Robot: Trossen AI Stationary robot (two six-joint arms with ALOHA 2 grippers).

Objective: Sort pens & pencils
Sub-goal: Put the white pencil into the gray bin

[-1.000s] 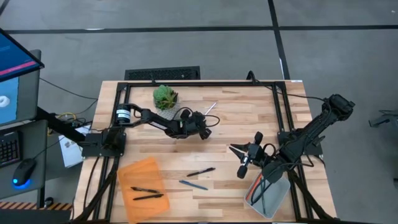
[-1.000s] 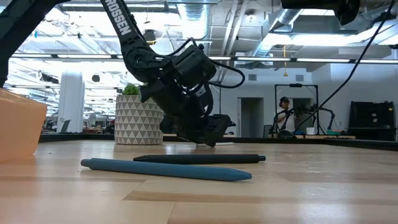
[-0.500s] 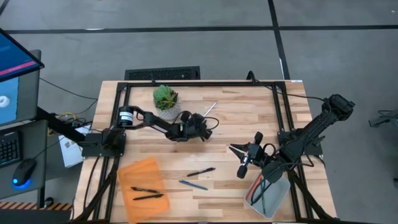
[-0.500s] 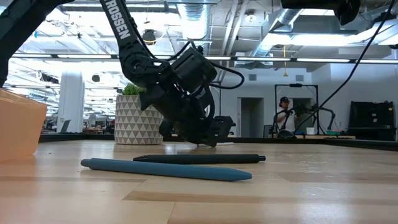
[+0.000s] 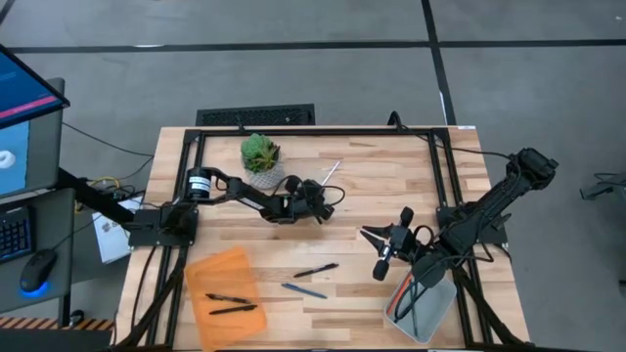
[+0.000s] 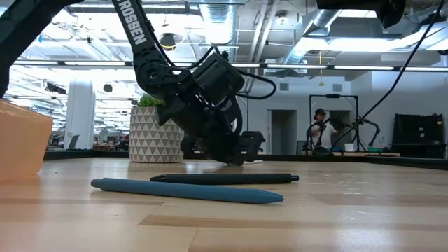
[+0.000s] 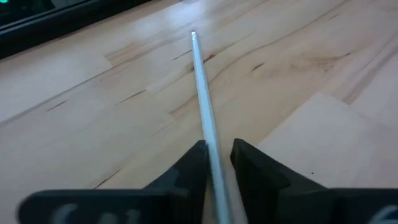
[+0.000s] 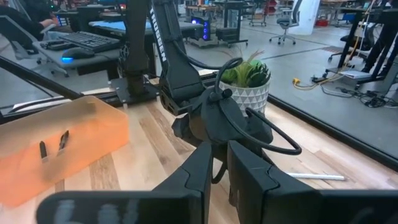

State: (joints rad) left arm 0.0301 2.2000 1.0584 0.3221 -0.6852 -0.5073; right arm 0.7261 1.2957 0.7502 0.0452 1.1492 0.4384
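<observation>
A white-grey pencil (image 5: 332, 172) (image 7: 200, 81) lies flat on the wood, far of the table's middle. My left gripper (image 5: 320, 193) (image 7: 217, 152) (image 6: 241, 159) sits low on the table at the pencil's near-left end, closing on it. A black pen (image 5: 315, 270) (image 6: 224, 179) and a blue pen (image 5: 304, 290) (image 6: 189, 190) lie side by side near the table's near edge. Two more black pens (image 5: 231, 303) lie in the orange tray (image 5: 217, 269). My right gripper (image 5: 370, 237) (image 8: 219, 152) waits right of centre, partly open and holding nothing. My left gripper has the pencil between its two fingers (image 7: 194, 167) close to the pencil's near-left end (image 7: 215, 163). The fingers come in at a low slant from the table's left and near side and lie along the pencil. The pencil's length rests on the table.
A potted plant (image 5: 259, 154) (image 6: 155, 136) stands just left of my left gripper. A clear bin (image 5: 437, 305) holding thin sticks sits at the near right corner, below my right arm. A black frame (image 5: 293, 131) borders the table. Bare wood lies between the two arms.
My left gripper has barely moved on the table at the pencil's end. The pencil has stayed where it was, and my right arm has kept still.
</observation>
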